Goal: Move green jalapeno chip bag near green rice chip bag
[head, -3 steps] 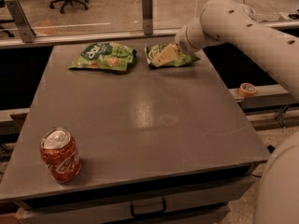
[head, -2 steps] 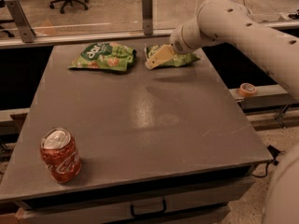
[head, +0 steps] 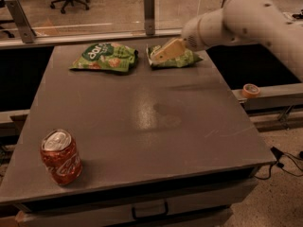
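Arm (head: 246, 18) reaches in from the right. Gripper (head: 163, 55) sits low on green jalapeno chip bag (head: 189, 59) at far edge of table (head: 142, 126); can't tell its grip state. Bag's long axis runs left-right, just beside green rice chip bag (head: 106, 56).

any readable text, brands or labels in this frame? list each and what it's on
Green rice chip bag: white letters in a dark oval logo, too blurred to read.
Green jalapeno chip bag: no print legible; the hand covers much of it, at the far side of the table.
Red soda can: white script, apparently "Coca-Cola", only partly in view.
Nothing else carries readable text.
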Robot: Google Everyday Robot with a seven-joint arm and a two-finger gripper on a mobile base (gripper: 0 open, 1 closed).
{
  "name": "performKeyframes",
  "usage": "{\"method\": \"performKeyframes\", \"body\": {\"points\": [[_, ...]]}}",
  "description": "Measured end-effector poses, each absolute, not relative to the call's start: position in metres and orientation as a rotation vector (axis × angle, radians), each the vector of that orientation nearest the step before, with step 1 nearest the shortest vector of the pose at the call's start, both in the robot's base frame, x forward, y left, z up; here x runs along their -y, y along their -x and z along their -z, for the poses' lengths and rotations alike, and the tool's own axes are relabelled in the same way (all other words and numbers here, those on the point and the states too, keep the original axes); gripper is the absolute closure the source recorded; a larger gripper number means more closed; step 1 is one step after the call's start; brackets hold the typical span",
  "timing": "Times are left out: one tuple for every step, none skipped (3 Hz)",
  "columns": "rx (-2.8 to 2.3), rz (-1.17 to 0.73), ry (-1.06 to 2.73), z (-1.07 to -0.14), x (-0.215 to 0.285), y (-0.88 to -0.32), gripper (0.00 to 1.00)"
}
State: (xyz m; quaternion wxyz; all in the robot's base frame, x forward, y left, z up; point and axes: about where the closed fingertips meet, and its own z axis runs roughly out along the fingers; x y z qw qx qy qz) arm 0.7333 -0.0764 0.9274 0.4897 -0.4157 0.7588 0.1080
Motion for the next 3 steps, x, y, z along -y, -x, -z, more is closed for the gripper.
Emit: {"method": "performKeyframes", "body": {"points": [[-1.711, -0.218, 0.983, -0.980, 0.131, -0.698, 0.00], [-1.572, -0.098, 0.963, -1.040, 0.178, -0.649, 0.00], [-1.557, -0.004, 0.961, -1.046, 0.220, -0.631, 0.00]]}}
